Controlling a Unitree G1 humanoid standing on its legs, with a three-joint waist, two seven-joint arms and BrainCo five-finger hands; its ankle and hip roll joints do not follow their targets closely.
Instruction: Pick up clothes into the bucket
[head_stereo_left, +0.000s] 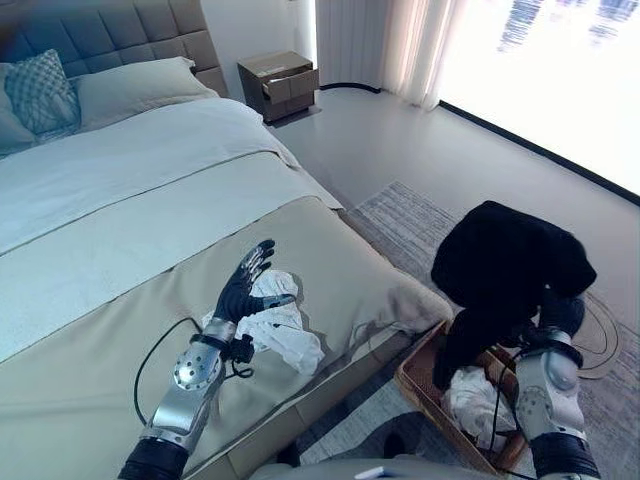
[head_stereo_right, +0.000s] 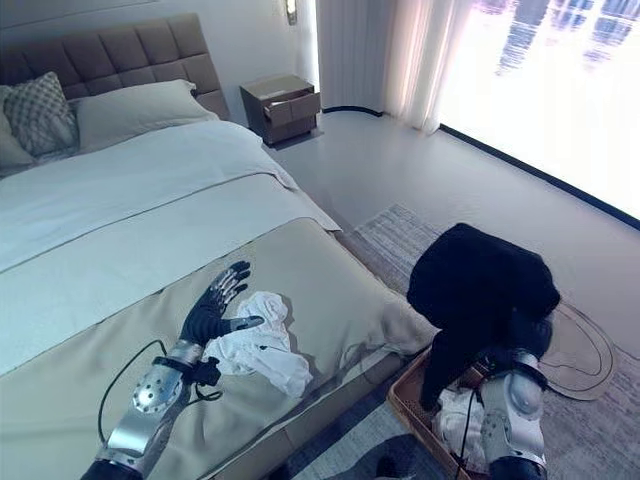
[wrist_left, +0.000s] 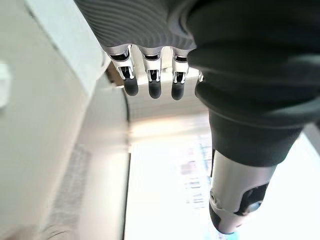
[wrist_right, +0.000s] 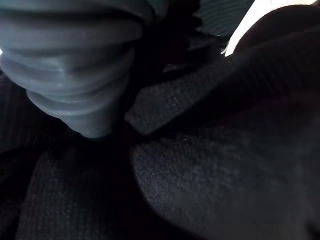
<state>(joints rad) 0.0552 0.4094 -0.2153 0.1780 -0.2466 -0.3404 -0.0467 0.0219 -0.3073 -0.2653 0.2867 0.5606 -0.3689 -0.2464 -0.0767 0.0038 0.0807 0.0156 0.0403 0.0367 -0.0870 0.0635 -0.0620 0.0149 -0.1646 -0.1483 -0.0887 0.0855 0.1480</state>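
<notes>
Three garments are showing: a white one in the basket, a white cloth (head_stereo_left: 268, 325) lying near the bed's (head_stereo_left: 120, 230) foot edge under the left hand's (head_stereo_left: 243, 285) straight fingers, and a black garment (head_stereo_left: 505, 265) hiding the right hand's fingers over the basket (head_stereo_left: 420, 385), so I cannot tell their state.

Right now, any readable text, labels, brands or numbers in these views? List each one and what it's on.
None readable.
Black garment draped over the right hand: no print visible.
White garment on the bed by the left hand: plain, no label showing.
Basket on the floor: no marking visible.
Nightstand: no sign or number visible.
</notes>
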